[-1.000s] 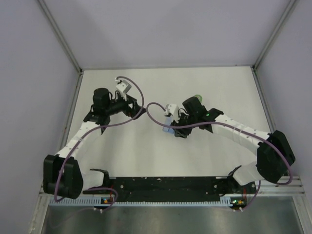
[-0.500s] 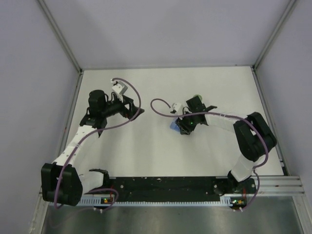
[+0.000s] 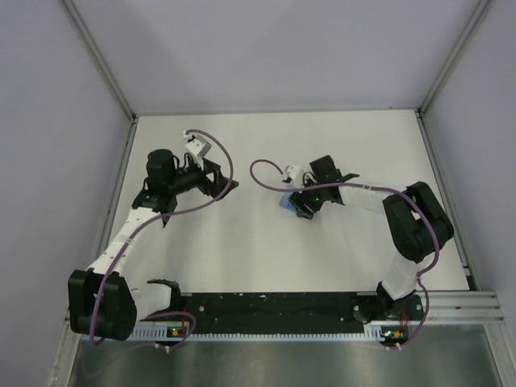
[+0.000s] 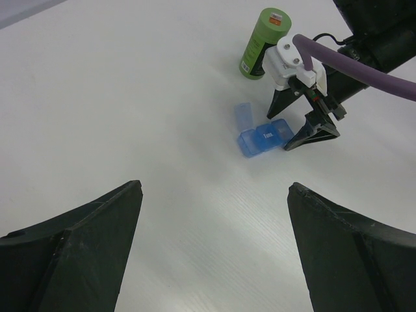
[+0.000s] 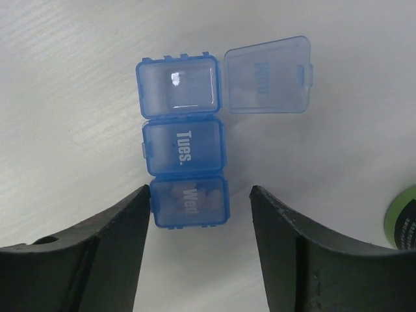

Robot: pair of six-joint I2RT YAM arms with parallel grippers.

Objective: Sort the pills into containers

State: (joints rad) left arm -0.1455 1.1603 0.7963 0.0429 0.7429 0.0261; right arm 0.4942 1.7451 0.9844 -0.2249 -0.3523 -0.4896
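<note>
A translucent blue pill box lies on the white table, a row of three compartments. The far one stands open with its lid flipped to the right. The "Tues." one is shut. The "Wed" one is shut with pale pills inside. My right gripper is open just above the table, its fingers on either side of the "Wed" end, the left finger close to the box. The box also shows in the left wrist view and the top view. My left gripper is open and empty, well left of the box.
A green bottle with a dark label stands just behind the box, next to my right gripper; its edge shows in the right wrist view. A purple cable loops over the table between the arms. Grey walls enclose the table.
My right arm has folded back and its gripper has come down over the pill box. My left arm moved a little in the first half second, then stayed still.
</note>
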